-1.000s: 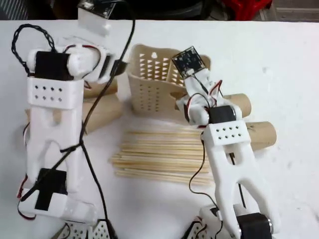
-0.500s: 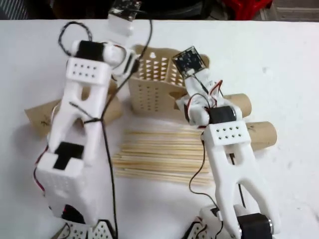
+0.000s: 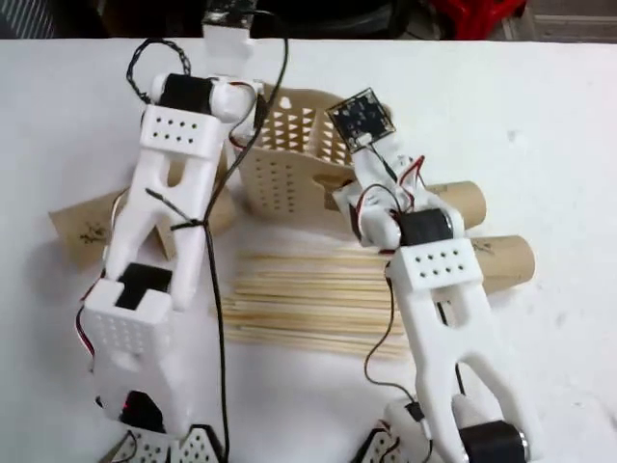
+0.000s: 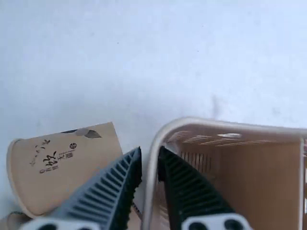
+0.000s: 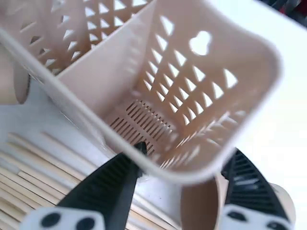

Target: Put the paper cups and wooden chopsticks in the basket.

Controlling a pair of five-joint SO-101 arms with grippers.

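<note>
Basket point(image 3: 280, 181) of pale perforated plastic sat toward the far middle of the white table point(image 3: 549, 125), between the wrists of the two arms. The left gripper point(image 4: 149, 160) was pinched on its rim, with one ribbed finger inside the wall, the other outside, and the thin rim caught between them. The right gripper point(image 5: 186, 155) stood spread wide at the basket's opposite end, a finger on either side of that end. Whether either finger touched the plastic could not be told. The basket's slotted floor and triangle-cut walls showed in the right wrist view. A loose, flat bundle of wooden chopsticks point(image 3: 299, 304) lay on the table just in front of the basket, running crosswise between the arms. Paper cups lay on their sides by the left arm point(image 3: 174, 188), partly under it. In the left wrist view one showed close beside the pinched rim. Two more paper cups point(image 3: 511, 258) lay on their sides at the outer side of the right arm point(image 3: 443, 299), one behind the other, near the basket's right end.
</note>
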